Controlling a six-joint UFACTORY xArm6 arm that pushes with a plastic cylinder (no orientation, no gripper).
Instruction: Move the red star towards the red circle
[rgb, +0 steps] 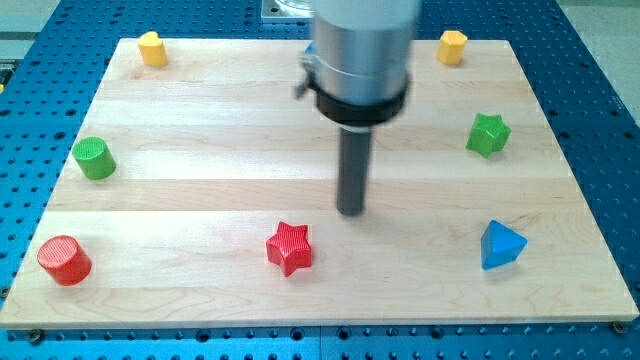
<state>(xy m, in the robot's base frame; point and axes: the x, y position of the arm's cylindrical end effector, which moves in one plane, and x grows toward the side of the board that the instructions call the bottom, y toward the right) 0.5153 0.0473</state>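
The red star (290, 247) lies on the wooden board near the view's bottom, a little left of centre. The red circle (64, 260) stands at the board's bottom left corner, far to the left of the star. My tip (351, 211) rests on the board just up and to the right of the red star, a short gap away and not touching it. The rod hangs from a large grey cylinder at the view's top centre.
A green circle (94, 158) sits at the left edge. A yellow block (152, 48) is at the top left and a yellow hexagon (452, 46) at the top right. A green star (488, 134) and a blue triangle (501, 245) sit on the right.
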